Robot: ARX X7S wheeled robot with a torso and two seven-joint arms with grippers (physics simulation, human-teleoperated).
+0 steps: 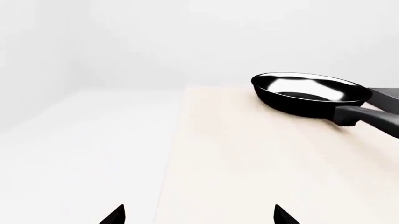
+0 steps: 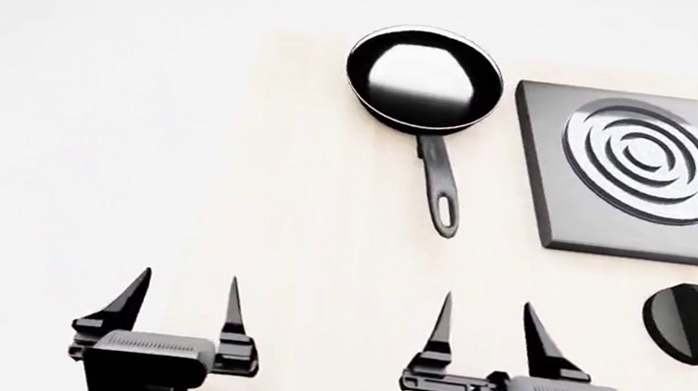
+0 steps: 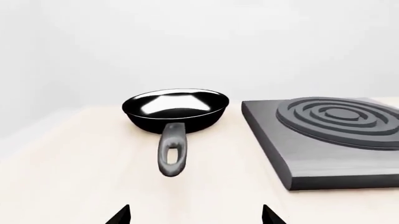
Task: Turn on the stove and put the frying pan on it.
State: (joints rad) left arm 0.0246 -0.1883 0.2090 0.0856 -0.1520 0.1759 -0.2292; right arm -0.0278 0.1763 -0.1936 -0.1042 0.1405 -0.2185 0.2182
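The frying pan sits on the pale table at the back, its long handle pointing toward me. It also shows in the left wrist view as the frying pan and in the right wrist view as the frying pan. To its right lies the stove, a dark grey slab with ring burner, also seen as the stove. Its black knob rests in front of the slab. My left gripper and right gripper both stand open and empty near the table's front, well short of the pan.
The pale wooden tabletop ends at a left edge, with white floor beyond it. The stove slab reaches the right border of the head view.
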